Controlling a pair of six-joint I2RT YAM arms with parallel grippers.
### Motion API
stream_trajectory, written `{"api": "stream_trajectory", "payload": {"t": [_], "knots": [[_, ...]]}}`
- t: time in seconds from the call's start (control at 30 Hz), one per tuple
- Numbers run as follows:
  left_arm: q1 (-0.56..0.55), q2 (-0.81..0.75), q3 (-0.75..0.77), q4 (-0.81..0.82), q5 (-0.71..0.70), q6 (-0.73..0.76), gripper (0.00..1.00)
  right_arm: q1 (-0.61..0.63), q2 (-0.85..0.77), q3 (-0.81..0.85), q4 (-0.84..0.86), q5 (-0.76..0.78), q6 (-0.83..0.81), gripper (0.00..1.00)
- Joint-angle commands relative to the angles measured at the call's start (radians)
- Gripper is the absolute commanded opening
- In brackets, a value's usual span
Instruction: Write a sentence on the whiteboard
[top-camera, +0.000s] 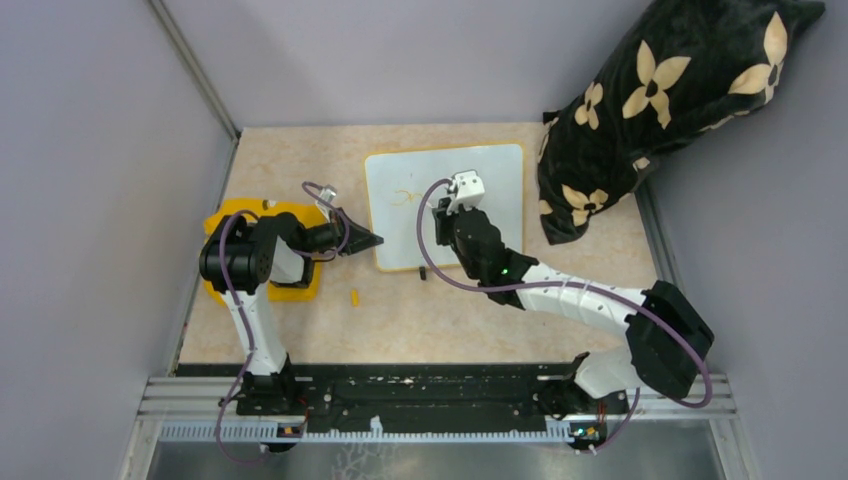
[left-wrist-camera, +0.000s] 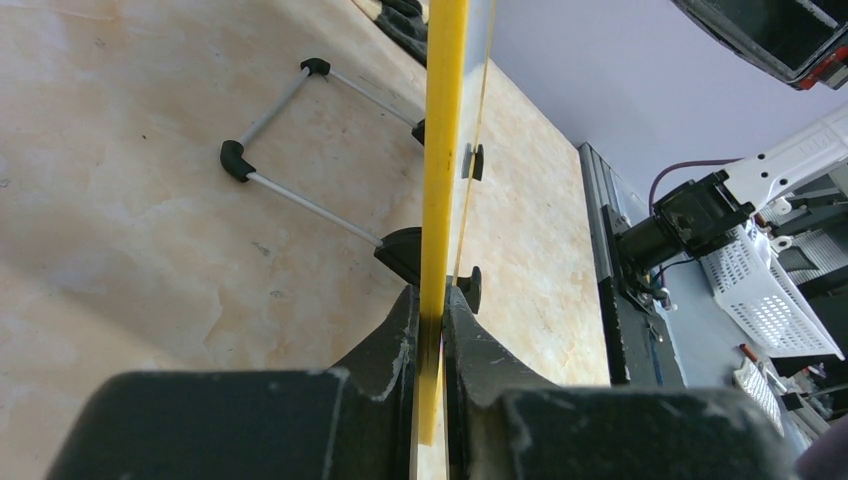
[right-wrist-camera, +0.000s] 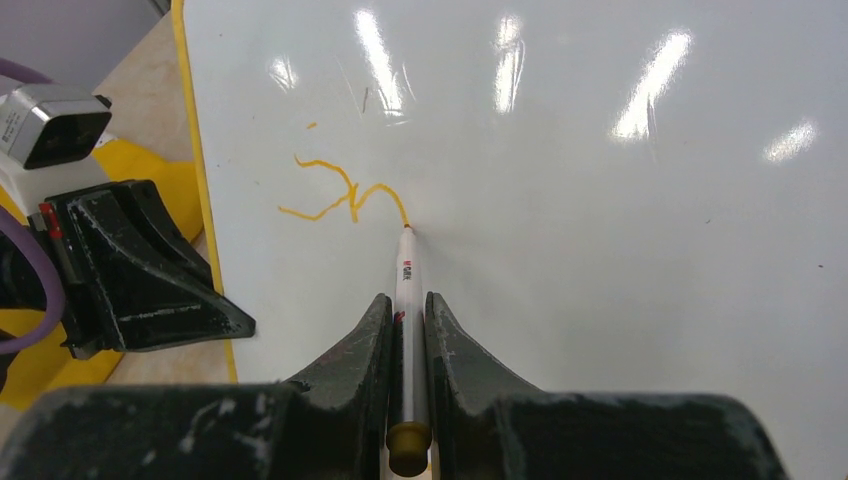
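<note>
Right wrist view: your right pincer (right-wrist-camera: 405, 300) pinches the marker (right-wrist-camera: 405, 265) nearly closed, tip touching the whiteboard (right-wrist-camera: 600, 300) where the sentence (right-wrist-camera: 345, 195) begins, mid-desk (top-camera: 400, 330), while your left pincer (left-wrist-camera: 430, 305) clamps its 8 o'clock rim, likely steadying it.

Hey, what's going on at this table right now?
The right gripper holds a white marker with its tip on the whiteboard, at the end of a few orange strokes near the edge that the left arm grips. The left gripper is clamped on the board's yellow rim, apparently steadying it. Only the first squiggles of the sentence are down, and most of the board is blank.
</note>
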Motion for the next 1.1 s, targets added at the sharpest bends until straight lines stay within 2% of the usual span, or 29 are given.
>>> {"api": "stream_trajectory", "payload": {"t": [0.0, 1.07], "knots": [[-0.003, 0.026, 0.009, 0.218, 0.002, 0.001, 0.0, -0.021, -0.03, -0.019, -0.019, 0.023, 0.021, 0.0], [-0.003, 0.026, 0.009, 0.219, 0.0, 0.0, 0.0, -0.066, 0.007, 0.074, -0.013, 0.029, 0.001, 0.0]]}}
